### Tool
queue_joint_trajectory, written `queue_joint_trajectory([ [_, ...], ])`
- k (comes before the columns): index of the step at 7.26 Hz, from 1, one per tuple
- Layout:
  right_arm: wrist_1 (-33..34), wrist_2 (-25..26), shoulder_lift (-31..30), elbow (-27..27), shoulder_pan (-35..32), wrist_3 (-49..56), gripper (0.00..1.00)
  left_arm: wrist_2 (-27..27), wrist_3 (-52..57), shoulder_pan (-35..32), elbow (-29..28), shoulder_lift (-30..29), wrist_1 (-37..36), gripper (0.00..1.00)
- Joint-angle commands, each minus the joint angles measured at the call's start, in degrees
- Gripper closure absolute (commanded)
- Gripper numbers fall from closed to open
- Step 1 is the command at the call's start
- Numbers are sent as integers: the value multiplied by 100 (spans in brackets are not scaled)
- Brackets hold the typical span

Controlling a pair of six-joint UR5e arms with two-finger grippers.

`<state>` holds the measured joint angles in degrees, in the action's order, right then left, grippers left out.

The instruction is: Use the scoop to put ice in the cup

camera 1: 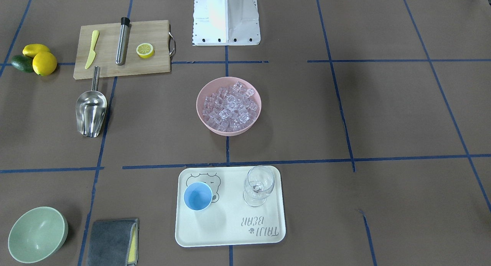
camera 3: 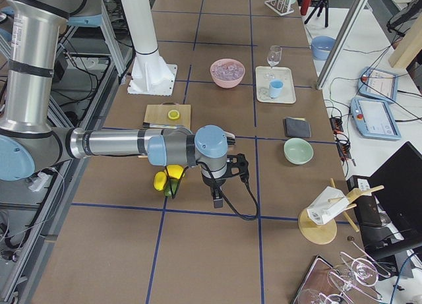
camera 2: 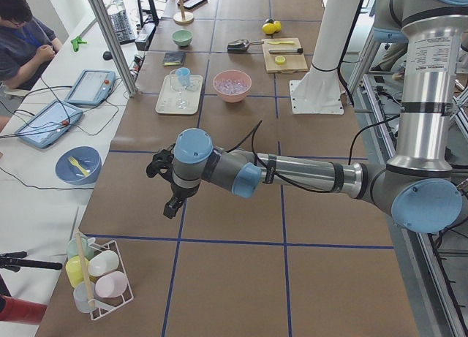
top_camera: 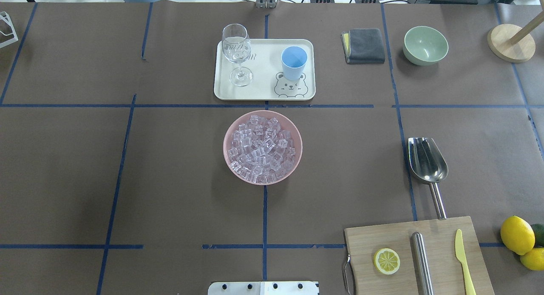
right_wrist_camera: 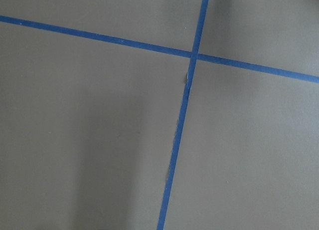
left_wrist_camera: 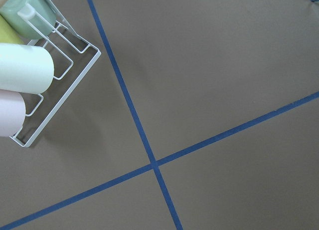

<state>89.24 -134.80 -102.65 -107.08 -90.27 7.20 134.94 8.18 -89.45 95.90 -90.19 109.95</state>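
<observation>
Judging from how things lie, nothing is picked up yet, so the step in hand is fetching the scoop. Seen from overhead, the matte brown paper tabletop [top_camera: 170, 180], gridded in blue tape, is flat and dull. Both arms hang over bare paper, well apart from the things. The left gripper [camera 2: 170, 203] and right gripper [camera 3: 216, 197] show only in side views, so I cannot tell how far either is open.

At 12 o'clock lies a cream rectangular plastic tray [top_camera: 263, 61], and at centre a round pink plastic bowl [top_camera: 300, 148]. At 3 o'clock lies the shiny stainless-steel scoop [top_camera: 426, 161], deep rounded trough up, its thin straight handle pointing to 6 o'clock. The right arm looks better placed. It should pinch the handle squarely, since polished steel is probably slick and the trough end heavy.

The small round light-blue plastic cup [top_camera: 293, 62] stands upright on the tray's 3 o'clock half. Its mouth is narrow, so tip slowly. The ice [top_camera: 262, 148], small clear glassy cubes, heaps the bowl and will likely skitter.
</observation>
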Motion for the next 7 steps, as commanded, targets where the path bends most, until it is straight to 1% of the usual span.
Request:
queue_joint_trajectory([
  [1,-3,-20,165,-32,114,-209,0,-3,43,434,-2,28,1068,0],
  [2,-11,-28,183,-41,184,-210,0,-11,44,1012,-36,28,2160,0],
  [3,-99,-20,192,-59,272,-210,0,-20,-9,1609,-37,28,3050,0],
  [4,-221,-20,201,-59,386,-219,0,-3,-26,2016,-19,19,3355,0],
  [5,-214,-80,218,-76,413,-219,0,-29,-44,2420,-36,-7,3828,0],
  [6,-248,-299,219,-85,440,-228,0,-64,-1,2816,-71,-59,4015,0],
  [7,-258,-301,262,-85,518,-219,0,-73,0,3115,-150,-312,4034,0],
])
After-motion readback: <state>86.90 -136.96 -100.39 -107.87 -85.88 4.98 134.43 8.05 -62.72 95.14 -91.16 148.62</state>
